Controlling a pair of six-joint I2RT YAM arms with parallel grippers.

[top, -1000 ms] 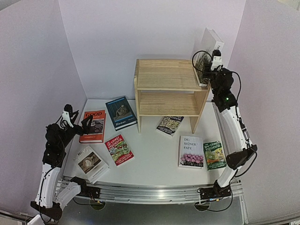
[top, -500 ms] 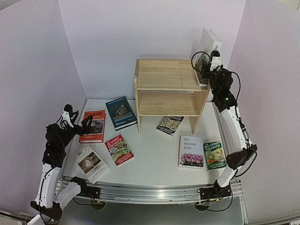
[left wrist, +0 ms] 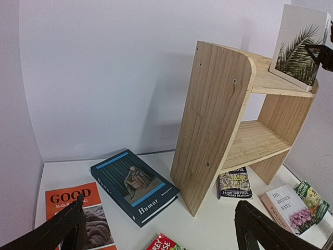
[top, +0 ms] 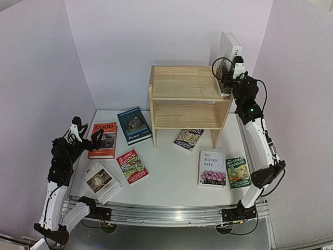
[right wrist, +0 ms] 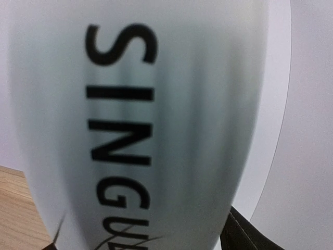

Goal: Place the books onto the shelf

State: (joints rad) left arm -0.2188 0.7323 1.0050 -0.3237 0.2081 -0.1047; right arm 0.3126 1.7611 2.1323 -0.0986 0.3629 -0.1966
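A white book (top: 229,49) with a palm-leaf cover (left wrist: 299,47) stands on end at the right end of the shelf's (top: 184,96) top tier. My right gripper (top: 227,78) sits open around its lower part. The blurred spine (right wrist: 140,120) fills the right wrist view, between the jaws (right wrist: 140,237). Several more books lie flat on the table: orange (top: 104,139), dark teal (top: 134,125), red (top: 131,166), white (top: 101,180), dark patterned (top: 188,138), white with flowers (top: 212,168), green (top: 238,172). My left gripper (top: 87,130) hangs open and empty over the orange book (left wrist: 73,208), jaws wide (left wrist: 159,200).
White walls enclose the table on three sides; the shelf stands against the back wall. The dark patterned book (left wrist: 235,185) lies partly under the shelf's lower tier. A metal rail (top: 166,213) runs along the near edge.
The right gripper's jaws have widened, and the white book on the top tier has tipped from a rightward lean to nearly upright. The left arm has not moved.
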